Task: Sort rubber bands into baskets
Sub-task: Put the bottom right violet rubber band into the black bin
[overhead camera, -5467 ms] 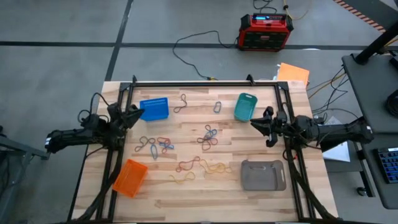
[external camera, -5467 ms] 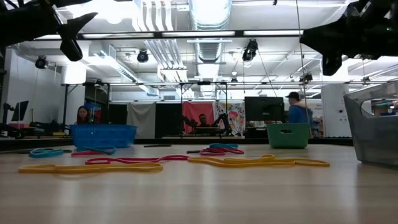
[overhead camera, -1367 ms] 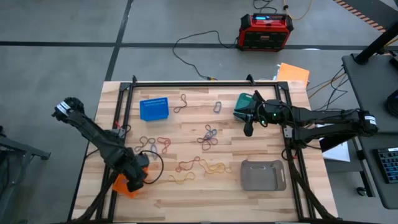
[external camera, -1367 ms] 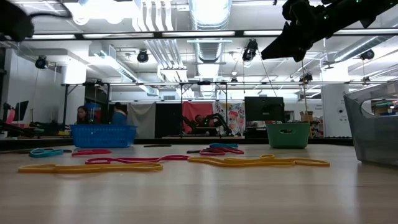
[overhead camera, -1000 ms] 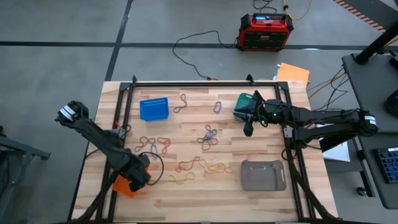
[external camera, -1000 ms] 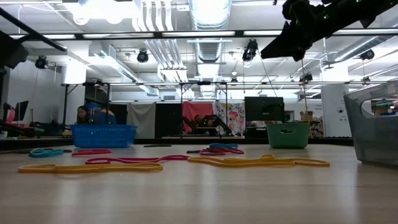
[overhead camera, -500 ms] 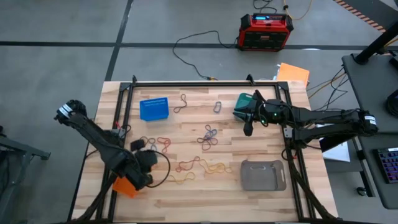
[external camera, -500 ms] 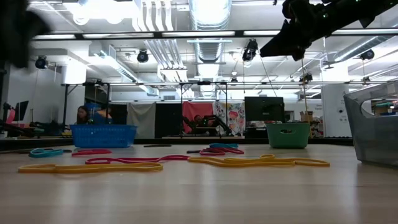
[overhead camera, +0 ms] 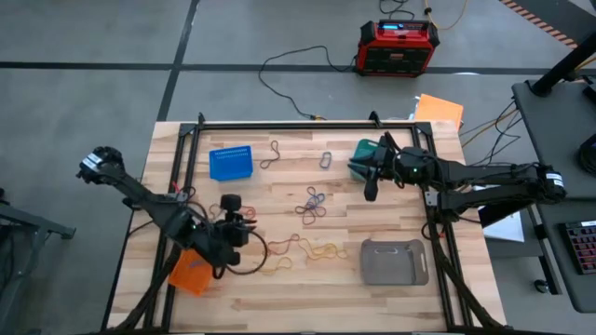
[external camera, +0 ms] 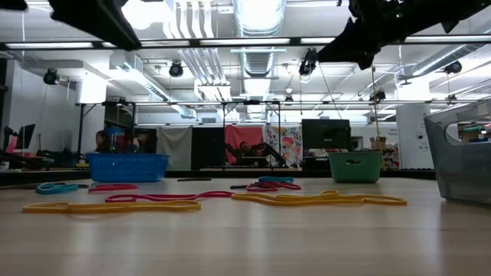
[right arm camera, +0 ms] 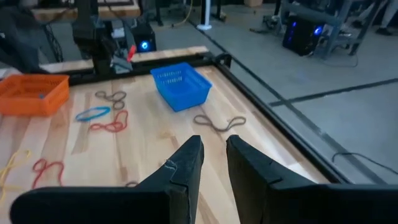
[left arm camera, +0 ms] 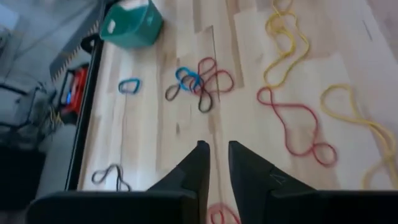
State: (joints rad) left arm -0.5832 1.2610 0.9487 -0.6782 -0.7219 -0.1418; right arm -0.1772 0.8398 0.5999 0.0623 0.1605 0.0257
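Observation:
Rubber bands lie loose on the wooden table: a mixed cluster [overhead camera: 312, 203], a red one [overhead camera: 279, 247], yellow ones [overhead camera: 322, 249] and a grey one [overhead camera: 272, 154]. The blue basket [overhead camera: 231, 163] stands far left, the teal one [overhead camera: 366, 160] far right, the orange one [overhead camera: 191, 273] near left and the grey one [overhead camera: 394, 261] near right. My left gripper [overhead camera: 250, 223] hangs nearly shut and empty above the bands at the left middle; its wrist view [left arm camera: 217, 163] looks down on the cluster [left arm camera: 198, 81]. My right gripper [overhead camera: 370, 193] hangs slightly open and empty beside the teal basket.
A black frame rail [overhead camera: 298, 126] runs along the far edge, with side rails along both sides. A red-and-black box [overhead camera: 399, 46] with black cables sits on the floor beyond the table. Bare wood shows at the near middle of the table.
My left gripper has left the spot above the orange basket and swung toward the table's right and far side, over the bands at the left middle. It has turned so that it points toward the right edge. A blue band now lies in the orange basket; the other bands and the baskets lie as before.

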